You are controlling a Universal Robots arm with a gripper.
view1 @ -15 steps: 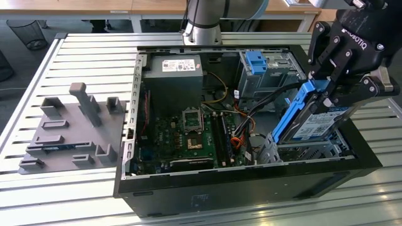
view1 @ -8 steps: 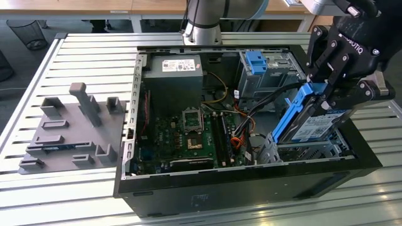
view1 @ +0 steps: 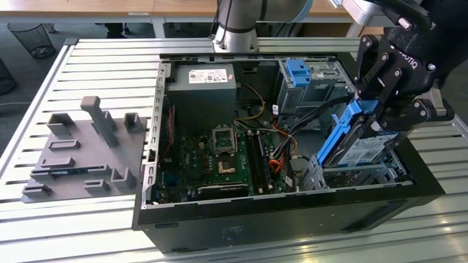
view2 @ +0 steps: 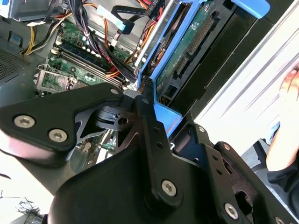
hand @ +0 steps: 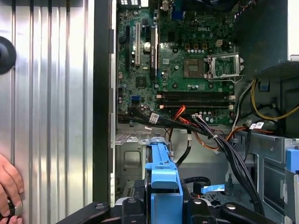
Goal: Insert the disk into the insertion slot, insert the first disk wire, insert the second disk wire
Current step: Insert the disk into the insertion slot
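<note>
Jaws of the black robot gripper (view1: 382,118) are closed on the upper part of the disk (view1: 363,147), a flat rectangular silver hard drive with a white label, clipped in a bright blue plastic frame. Its long axis stands steeply tilted, the top leaning toward the exterior view's right. The lower end points down at the insertion slot (view1: 354,176), a low silver perforated sheet-metal cage inside the open black computer case (view1: 292,222), seemingly just above its rim. Orange and black cables (view1: 277,163) crowd the side toward the green motherboard (view1: 219,159); the case wall runs close along the other.
</note>
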